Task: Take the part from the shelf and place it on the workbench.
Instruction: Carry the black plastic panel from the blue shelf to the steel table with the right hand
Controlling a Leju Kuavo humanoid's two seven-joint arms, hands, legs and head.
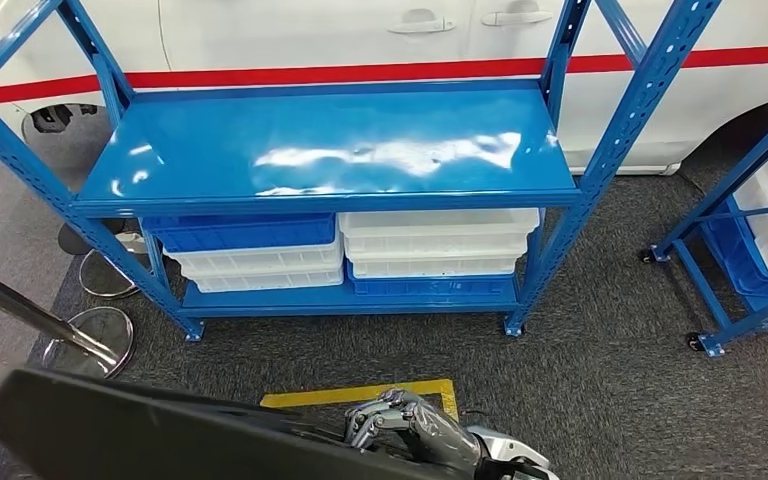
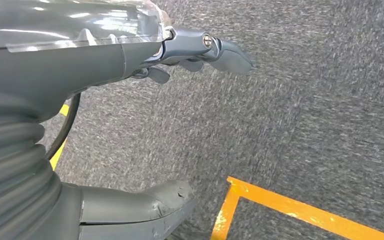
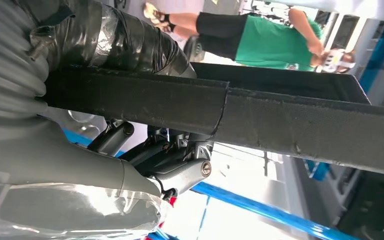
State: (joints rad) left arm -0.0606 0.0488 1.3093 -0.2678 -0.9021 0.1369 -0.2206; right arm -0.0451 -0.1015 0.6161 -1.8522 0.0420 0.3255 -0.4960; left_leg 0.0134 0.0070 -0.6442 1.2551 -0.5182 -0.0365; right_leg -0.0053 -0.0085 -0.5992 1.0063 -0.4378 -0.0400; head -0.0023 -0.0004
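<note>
The part is a long, hollow black piece with raised sides lying across the lower left of the head view. My right hand point(image 1: 400, 425) grips its edge near the bottom centre. In the right wrist view the piece point(image 3: 280, 120) runs across the picture as a dark bar, and my right hand's fingers point(image 3: 180, 170) curl around it from beneath. My left hand point(image 2: 80, 65) hangs over grey carpet, thumb point(image 2: 135, 210) and fingers point(image 2: 220, 50) apart with nothing between them. The blue shelf point(image 1: 330, 150) stands ahead, its top board bare and glossy.
Blue bins point(image 1: 240, 232) and white bins point(image 1: 438, 235) fill the shelf's lower level. A second blue rack point(image 1: 750, 230) stands at the right, a white vehicle point(image 1: 360, 30) behind. Yellow floor tape point(image 1: 360, 395) lies near my feet. Posts with round bases point(image 1: 90, 335) stand at the left. A person in green point(image 3: 275, 42) stands nearby.
</note>
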